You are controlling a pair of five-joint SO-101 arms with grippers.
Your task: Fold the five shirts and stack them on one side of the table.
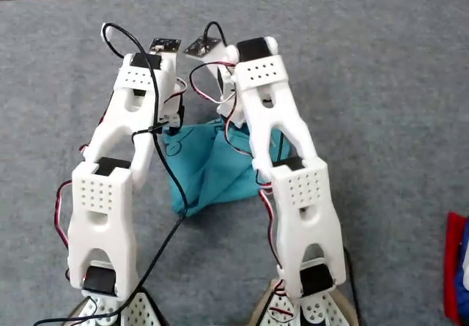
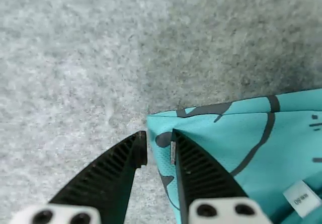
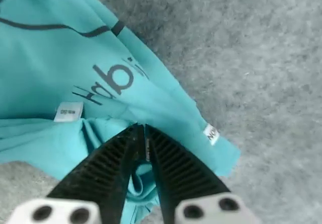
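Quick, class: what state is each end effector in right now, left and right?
Left end effector: slightly open, jaws astride a corner of the teal shirt.
Right end effector: closed, pinching bunched fabric of the teal shirt.

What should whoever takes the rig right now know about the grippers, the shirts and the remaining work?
Left gripper: slightly open, straddling a corner of the teal printed fabric shirt.
Right gripper: shut on bunched fabric of the same shirt.
The shirt lies between the two arms on the grey table, rumpled and only partly folded.
A red and blue cloth pile sits at the table's edge, on the right of the high view; how many shirts it holds cannot be told.
Left to do: finish folding the teal shirt and add it to the pile, probably.
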